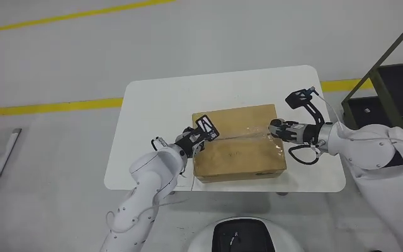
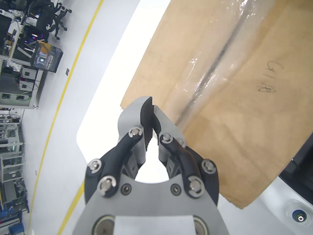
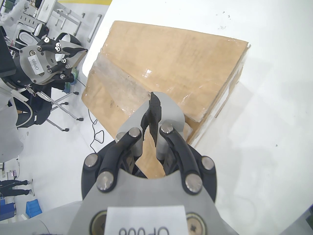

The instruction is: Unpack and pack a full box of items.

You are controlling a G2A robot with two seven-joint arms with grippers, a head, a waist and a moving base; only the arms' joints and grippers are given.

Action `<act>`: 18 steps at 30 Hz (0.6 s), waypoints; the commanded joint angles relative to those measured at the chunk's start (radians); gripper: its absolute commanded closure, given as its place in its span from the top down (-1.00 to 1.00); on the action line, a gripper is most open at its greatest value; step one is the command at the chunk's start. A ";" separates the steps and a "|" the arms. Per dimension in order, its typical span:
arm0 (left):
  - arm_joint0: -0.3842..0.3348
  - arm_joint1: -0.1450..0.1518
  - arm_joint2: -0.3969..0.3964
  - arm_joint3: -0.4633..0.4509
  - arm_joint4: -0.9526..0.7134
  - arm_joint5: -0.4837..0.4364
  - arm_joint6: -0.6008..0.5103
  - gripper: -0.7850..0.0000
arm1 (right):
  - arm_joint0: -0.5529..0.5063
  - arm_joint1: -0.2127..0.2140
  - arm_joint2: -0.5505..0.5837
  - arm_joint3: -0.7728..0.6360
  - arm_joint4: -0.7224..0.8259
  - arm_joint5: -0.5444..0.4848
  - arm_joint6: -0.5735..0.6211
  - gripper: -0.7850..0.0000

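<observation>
- Cardboard box (image 1: 239, 143) — closed, flat on the white table (image 1: 157, 101), toward the edge nearer the robot.
- Clear tape (image 2: 215, 57) along the top seam, wrinkled and shiny. Seen closest from the left wrist, together with a handwritten mark on the lid that is too small to make out from the top view.
- Left gripper (image 2: 149, 113) at the box's left end, beside the seam; fingers pressed together, nothing seen between them.
- Right gripper (image 3: 154, 106) at the opposite end, over the end of the tape. Fingers closed too, tips against the tape — whether pinching it, cannot tell.
- From the right wrist, looking along the box: the left gripper again at the far end, and the box's short end wall with tape folded over its edge.
- Around: yellow floor line (image 1: 63, 106) beyond the table, dark metal frame (image 1: 371, 110) on the robot's right, well apart from the box.
</observation>
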 commanded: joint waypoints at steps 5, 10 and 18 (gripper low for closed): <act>-0.028 -0.007 0.053 0.046 0.012 -0.024 0.003 -1.00 | 0.002 0.003 -0.011 0.012 0.001 -0.006 -0.003 -1.00; -0.043 -0.011 0.068 0.069 0.001 -0.029 -0.004 -1.00 | 0.011 0.006 -0.019 0.017 -0.007 -0.004 -0.005 -1.00; -0.061 -0.017 0.088 0.112 0.007 -0.024 -0.040 -1.00 | 0.018 0.011 -0.035 0.032 -0.026 -0.004 -0.010 -1.00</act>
